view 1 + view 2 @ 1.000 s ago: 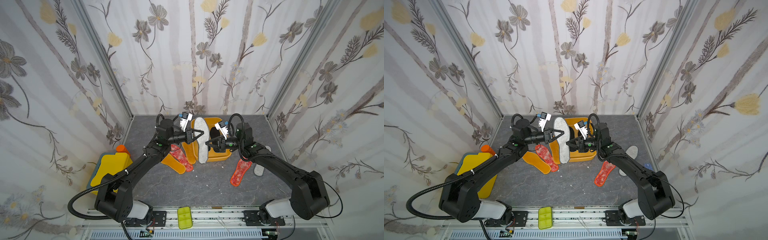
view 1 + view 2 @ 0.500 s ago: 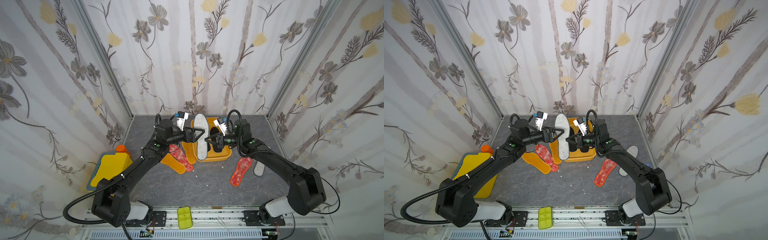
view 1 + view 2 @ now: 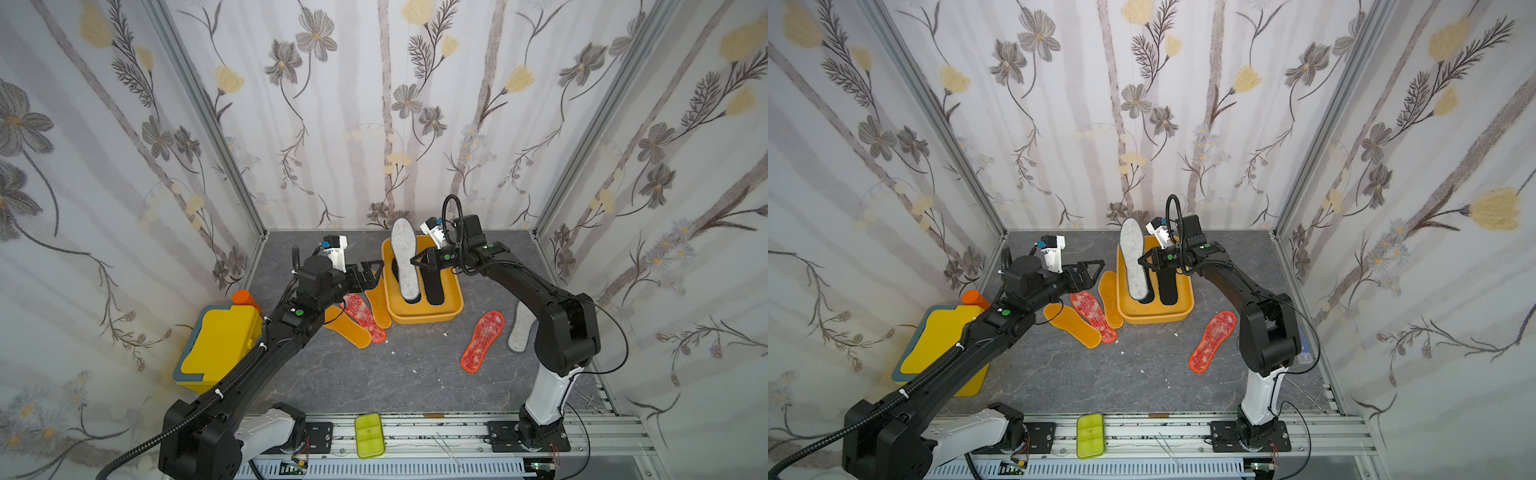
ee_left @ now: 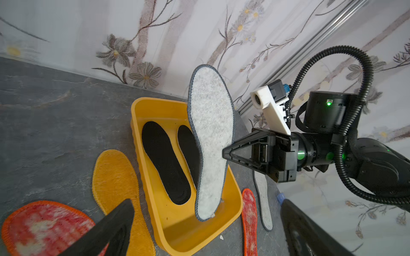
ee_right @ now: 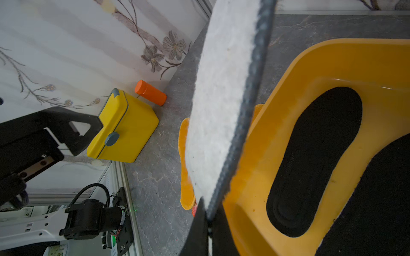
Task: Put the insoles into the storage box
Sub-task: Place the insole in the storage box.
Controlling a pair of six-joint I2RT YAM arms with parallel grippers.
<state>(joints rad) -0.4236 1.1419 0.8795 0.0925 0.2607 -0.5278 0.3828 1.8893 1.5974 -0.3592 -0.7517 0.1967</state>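
Observation:
The yellow-orange storage box sits at the back middle with two black insoles lying flat in it. A grey-white felt insole stands tilted, heel down in the box and toe above the far rim. My right gripper is shut on its edge. My left gripper is open, left of the box, holding nothing.
Two orange-yellow insoles and a red speckled one lie left of the box. Another red one and a grey felt one lie right. A yellow lidded box, an orange cylinder and a lime tray are nearby.
My left gripper has opened, let go of the felt insole and drawn back to the left. The right gripper was already shut on the insole's edge and still holds it.

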